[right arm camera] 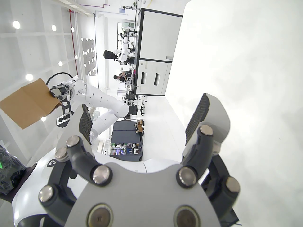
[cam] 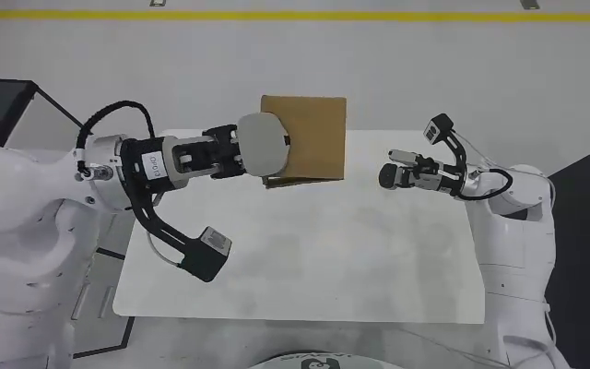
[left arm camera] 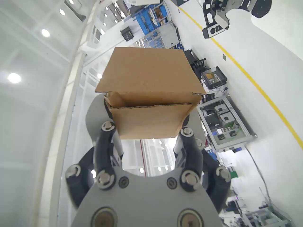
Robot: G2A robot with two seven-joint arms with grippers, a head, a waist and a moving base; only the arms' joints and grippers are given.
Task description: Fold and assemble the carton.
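Note:
A brown cardboard carton (cam: 313, 134) hangs in the air over the far edge of the white table (cam: 369, 267). My left gripper (cam: 277, 148) is shut on the carton (left arm camera: 146, 88), its fingers (left arm camera: 189, 128) clamping the folded end from both sides. A flap at that end stands slightly ajar. My right gripper (cam: 385, 175) hovers open to the right of the carton, well below it and apart from it. In the right wrist view its ribbed pads (right arm camera: 197, 114) stand wide with nothing between them, and the carton (right arm camera: 28, 102) shows farther off.
The table's front and middle lie bare. A yellow floor line (cam: 295, 15) runs beyond the far edge. A dark frame (cam: 23, 101) stands off the table's left side.

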